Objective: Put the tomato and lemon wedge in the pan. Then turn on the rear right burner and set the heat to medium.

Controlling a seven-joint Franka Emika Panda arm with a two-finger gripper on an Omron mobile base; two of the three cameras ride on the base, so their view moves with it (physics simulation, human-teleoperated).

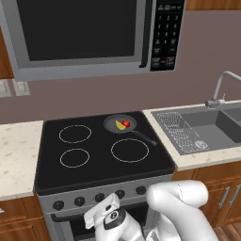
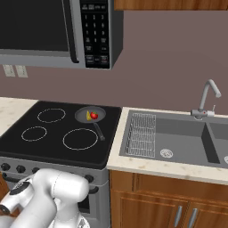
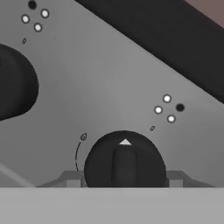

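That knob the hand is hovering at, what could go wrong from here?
The stove front carries several identical knobs, so it might turn the wrong burner. The gripper's fingers straddle this knob; if off-centre they could slip. Turning too far would overshoot medium under the pan holding the tomato and lemon.

A mauve wall point(image 2: 169, 53) backs the steel sink point(image 2: 178, 133) and wooden cabinets point(image 2: 151, 196).

**Tomato and lemon both sitting in the pan**

The little dark grey pan point(image 1: 120, 124) sits on the rear right burner point(image 1: 113, 128) of the black cooktop, its thin black handle pointing toward the front right. Inside, the glossy red tomato point(image 1: 126, 123) and the yellow lemon wedge point(image 1: 120, 125) lie right up against each other.
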